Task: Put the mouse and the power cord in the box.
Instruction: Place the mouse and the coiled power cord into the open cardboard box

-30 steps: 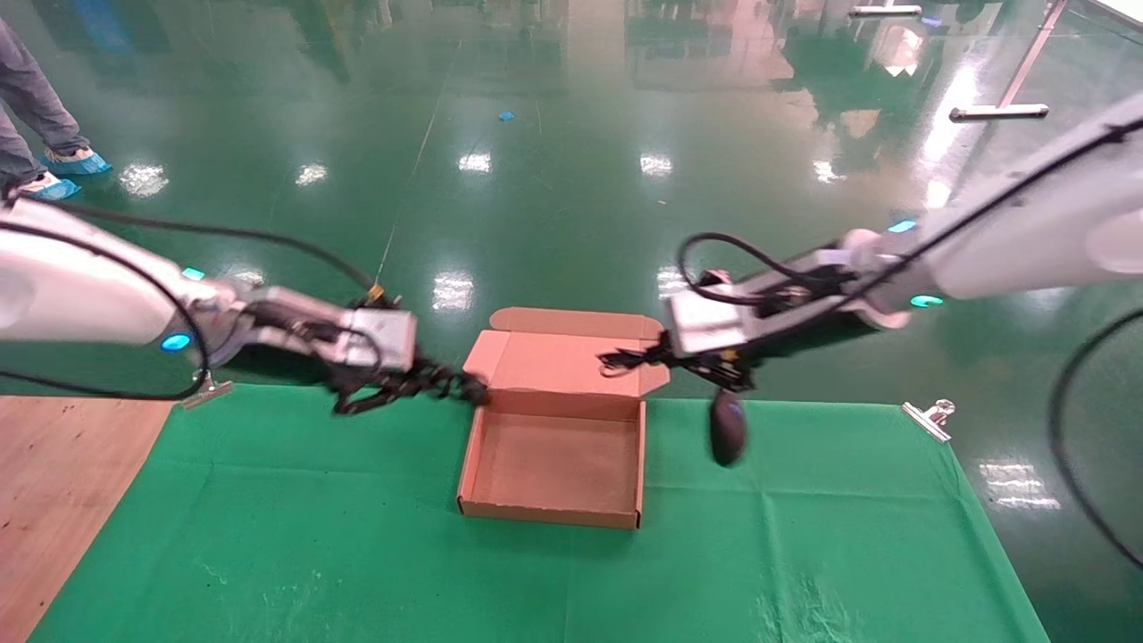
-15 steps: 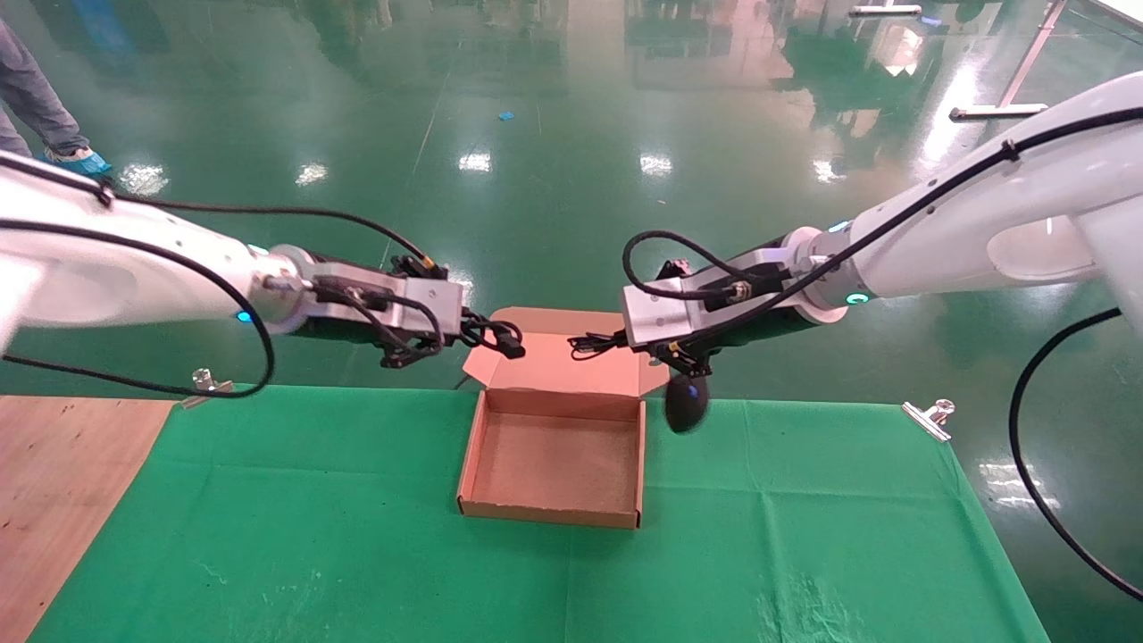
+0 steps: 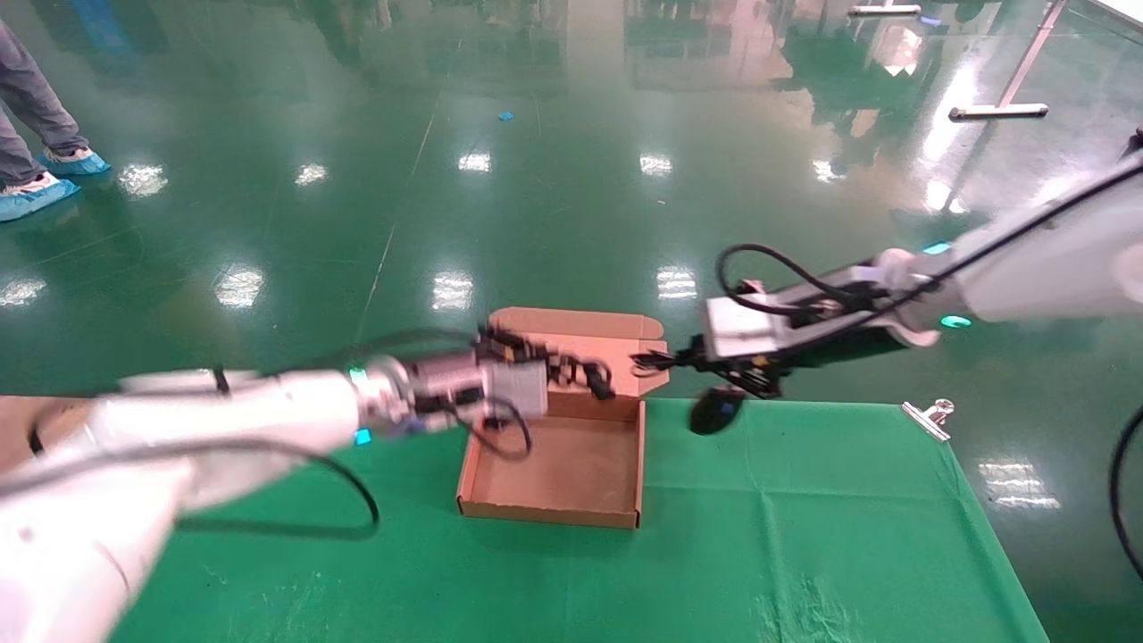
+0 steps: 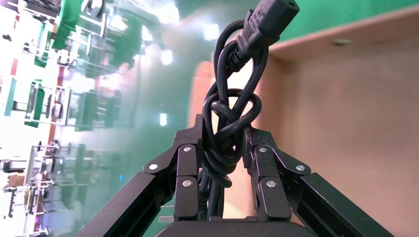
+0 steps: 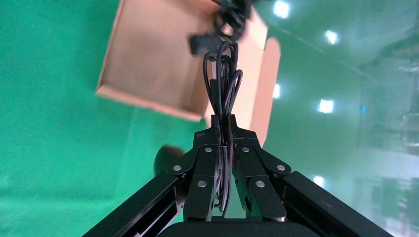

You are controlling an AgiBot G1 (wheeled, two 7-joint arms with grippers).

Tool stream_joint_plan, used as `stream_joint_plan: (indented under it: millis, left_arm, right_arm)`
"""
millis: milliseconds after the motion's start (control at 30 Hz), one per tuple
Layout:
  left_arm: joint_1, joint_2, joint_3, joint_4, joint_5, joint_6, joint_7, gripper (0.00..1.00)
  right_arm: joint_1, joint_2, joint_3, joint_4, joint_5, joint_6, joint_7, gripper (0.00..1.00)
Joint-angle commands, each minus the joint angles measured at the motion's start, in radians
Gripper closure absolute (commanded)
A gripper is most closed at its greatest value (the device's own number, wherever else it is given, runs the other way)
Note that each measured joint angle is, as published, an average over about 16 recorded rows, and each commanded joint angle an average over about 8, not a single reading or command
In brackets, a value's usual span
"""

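Left arm stretches from lower left toward frame center, left gripper point(image 3: 571, 371) over the open box point(image 3: 554, 511), jaws clamped on the power cord point(image 4: 230, 128). Right gripper point(image 3: 665, 360), tilted halfway down at center right, pinches the cable of the mouse point(image 3: 715, 413) dangling beside the box

There is one cardboard box point(image 3: 554, 464), open on the table, one power cord point(image 3: 571, 368) and one mouse point(image 3: 714, 413) with its thin cable bundled. Two robot hands are in sight, the left hand point(image 3: 585, 371) clamped on the power cord and the right hand point(image 3: 665, 362) clamped on the mouse's cable, each carrying a single item. One green cloth point(image 3: 804, 536) covers the table, one metal clip point(image 3: 929, 418) shows at the cloth's far right edge, and one person's two blue-covered shoes point(image 3: 45, 183) stand on the floor at far left.
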Motion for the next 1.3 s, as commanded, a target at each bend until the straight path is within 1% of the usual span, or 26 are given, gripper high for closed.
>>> stream_joint_plan:
  millis: [33, 133, 233, 567, 600, 633, 667, 833, 867, 900, 933, 1300]
  left_arm:
    - [0.062, 0.004, -0.009, -0.042, -0.030, -0.041, 0.031, 1.00]
    - [0.111, 0.007, 0.018, -0.076, -0.064, -0.074, 0.035, 1.00]
    - [0.138, 0.010, 0.060, -0.090, -0.091, -0.094, 0.015, 1.00]
    - [0.152, 0.012, 0.233, -0.095, -0.156, -0.184, -0.111, 1.00]
    - [0.151, 0.011, 0.250, -0.095, -0.163, -0.189, -0.126, 0.97]
    - [0.150, 0.011, 0.266, -0.095, -0.170, -0.192, -0.141, 0.91]
    - [0.148, 0.011, 0.281, -0.095, -0.178, -0.192, -0.158, 0.82]
    - [0.132, 0.009, 0.345, -0.099, -0.223, -0.170, -0.231, 0.19]
    - [0.129, 0.009, 0.357, -0.101, -0.231, -0.167, -0.239, 0.10]
    - [0.126, 0.008, 0.367, -0.103, -0.239, -0.165, -0.244, 0.03]
    - [0.124, 0.008, 0.377, -0.104, -0.247, -0.164, -0.248, 0.00]
    - [0.112, 0.006, 0.462, -0.105, -0.322, -0.186, -0.254, 0.00]
  right_arm:
    - [0.000, 0.020, 0.003, -0.011, 0.005, -0.014, -0.013, 1.00]
    - [0.002, 0.043, 0.006, -0.020, 0.009, -0.029, -0.027, 1.00]
    - [0.002, 0.060, 0.007, -0.027, 0.010, -0.037, -0.039, 1.00]
    - [-0.006, 0.090, 0.008, -0.044, 0.011, -0.041, -0.072, 1.00]
    - [-0.006, 0.093, 0.008, -0.046, 0.011, -0.042, -0.074, 1.00]
    - [-0.007, 0.095, 0.009, -0.048, 0.012, -0.043, -0.076, 1.00]
    - [-0.008, 0.097, 0.009, -0.051, 0.013, -0.044, -0.078, 1.00]
    - [-0.017, 0.101, 0.011, -0.061, 0.016, -0.046, -0.087, 1.00]
    - [-0.018, 0.101, 0.011, -0.063, 0.016, -0.047, -0.088, 1.00]
    - [-0.019, 0.100, 0.012, -0.064, 0.016, -0.047, -0.090, 1.00]
    - [-0.020, 0.100, 0.012, -0.066, 0.017, -0.048, -0.091, 1.00]
    - [-0.019, 0.096, 0.013, -0.075, 0.019, -0.064, -0.101, 1.00]
